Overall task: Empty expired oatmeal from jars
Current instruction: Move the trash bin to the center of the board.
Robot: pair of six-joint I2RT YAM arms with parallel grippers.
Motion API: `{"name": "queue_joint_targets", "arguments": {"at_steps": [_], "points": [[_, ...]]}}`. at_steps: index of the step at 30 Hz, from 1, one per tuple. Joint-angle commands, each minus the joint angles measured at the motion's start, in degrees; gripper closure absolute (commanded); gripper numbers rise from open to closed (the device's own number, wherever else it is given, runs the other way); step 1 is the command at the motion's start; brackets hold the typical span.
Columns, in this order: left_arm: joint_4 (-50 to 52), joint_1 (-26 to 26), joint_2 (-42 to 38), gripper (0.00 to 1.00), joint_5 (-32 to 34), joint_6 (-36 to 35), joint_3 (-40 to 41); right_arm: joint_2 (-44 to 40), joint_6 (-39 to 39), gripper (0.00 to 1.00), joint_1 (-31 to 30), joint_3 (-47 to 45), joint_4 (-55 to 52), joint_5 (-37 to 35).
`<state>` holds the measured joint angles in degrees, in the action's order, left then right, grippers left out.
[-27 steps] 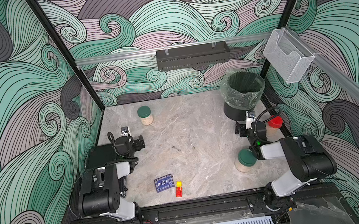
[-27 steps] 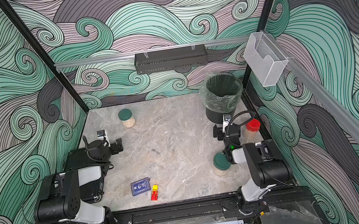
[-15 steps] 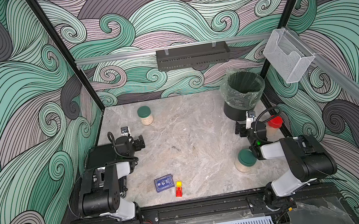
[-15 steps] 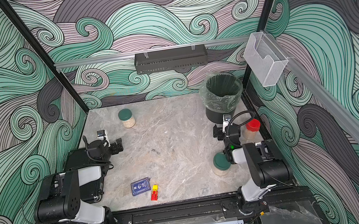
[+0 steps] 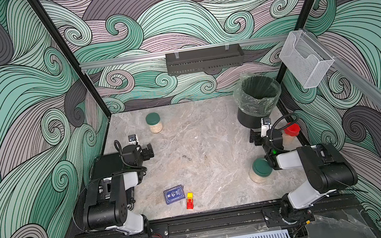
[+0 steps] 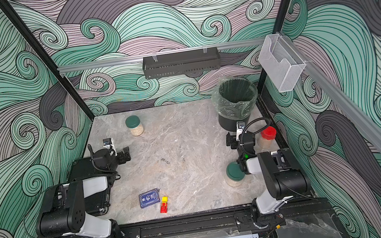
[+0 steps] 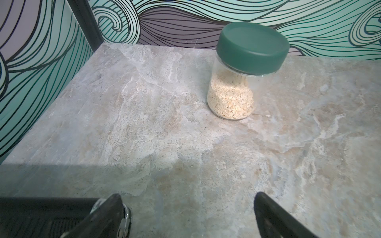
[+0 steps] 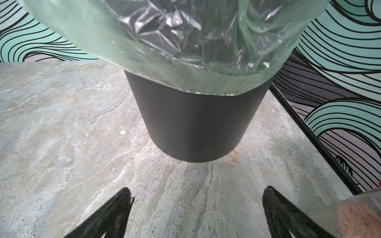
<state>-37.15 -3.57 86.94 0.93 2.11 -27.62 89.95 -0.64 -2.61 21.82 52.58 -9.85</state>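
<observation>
Left gripper (image 7: 187, 197), jaws spread, empty: green-lidded jar (image 7: 233, 90) upright ahead, well apart, part-filled with oatmeal (image 7: 229, 101). Judged light, rigid, slick-walled; take it round the clear body below the lid. Right gripper (image 8: 198, 191), spread, empty: second green-lidded jar (image 5: 260, 172) behind, red-lidded jar (image 5: 290, 135) just beside, bin (image 8: 191, 123) ahead.

In both top views the whole cell is looked down upon steeply from high above its front edge. These are two nearly equal pictures, shifted slightly sideways, in which the marbled tabletop (image 5: 201, 148) is taken in from afar. The left wrist view is set low and close over the tabletop, aimed past the left gripper (image 7: 187, 196) toward a back corner, where the green-lidded jar (image 7: 237, 82) is framed. The right wrist view is held nearer still, faced past the right gripper (image 8: 196, 191) at the black bin (image 8: 191, 123) — jar and bin are shared with the top views.
</observation>
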Motion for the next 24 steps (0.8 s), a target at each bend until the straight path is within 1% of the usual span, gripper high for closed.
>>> {"name": "queue_joint_targets", "arguments": {"at_steps": [1,7,8,9,10,11,12,13,14,15,16,17,18,19,20,21,22,24], "points": [[-0.19,-0.20,0.66,0.01,0.30,-0.27,-0.03,-0.65,0.03,0.01,0.14,-0.28,1.38,0.53],[-0.59,-0.20,0.38,0.01,0.44,-0.26,0.22,-0.81,0.12,0.01,0.25,-0.40,1.41,0.63],[-0.38,-0.18,-0.02,0.01,0.75,-0.69,0.22,-1.30,0.40,0.01,-0.29,-0.96,2.42,-1.96],[1.27,-0.18,-1.12,0.01,1.59,-0.21,-0.25,-3.25,0.77,0.01,-1.20,-2.23,2.91,-6.00],[4.03,-0.05,-2.46,0.02,2.60,0.12,-1.15,-5.34,0.43,0.01,-1.32,-4.08,3.55,-5.47],[6.98,0.05,-3.72,0.01,3.99,0.70,-2.10,-6.98,-0.30,0.01,-2.42,-5.18,5.54,-8.56],[11.33,0.21,-4.95,0.01,6.33,2.00,-3.62,-10.12,-1.15,0.01,-4.48,-5.36,4.39,-14.02],[15.93,0.28,-7.50,0.01,8.66,3.73,-5.42,-14.07,-2.15,0.01,-6.11,-4.62,0.70,-17.31],[19.34,0.47,-9.14,0.01,10.44,5.33,-6.63,-17.56,-2.12,0.01,-7.19,-3.71,-2.66,-19.06],[22.84,0.65,-11.03,0.01,12.26,8.15,-7.88,-21.89,0.30,0.01,-8.11,-2.11,-7.11,-20.77],[25.57,0.83,-12.97,0.01,12.34,10.50,-8.81,-26.62,4.74,0.01,-8.63,-0.02,-13.67,-21.14],[27.83,1.13,-14.58,0.01,11.65,12.11,-9.96,-30.71,9.06,0.01,-8.91,2.09,-20.33,-19.32],[30.71,1.64,-16.05,0.02,10.86,13.97,-11.65,-35.43,14.71,0.01,-8.98,4.24,-26.81,-15.09],[34.79,2.09,-17.20,0.05,9.05,15.39,-14.14,-38.69,19.59,0.01,-9.26,5.80,-30.06,-11.17],[38.15,2.48,-17.57,0.07,7.21,16.22,-16.81,-40.65,22.63,0.01,-9.84,6.95,-31.23,-8.27],[42.56,3.22,-17.61,0.07,6.21,18.20,-20.05,-42.07,24.75,0.01,-10.57,9.05,-33.72,-5.78],[46.92,3.76,-17.23,0.08,5.03,20.44,-23.29,-42.60,25.41,0.01,-11.23,12.16,-38.70,-3.30],[53.09,5.40,-16.01,0.10,2.99,24.20,-28.79,-41.36,24.83,0.01,-11.54,19.10,-49.17,-0.89]]}}
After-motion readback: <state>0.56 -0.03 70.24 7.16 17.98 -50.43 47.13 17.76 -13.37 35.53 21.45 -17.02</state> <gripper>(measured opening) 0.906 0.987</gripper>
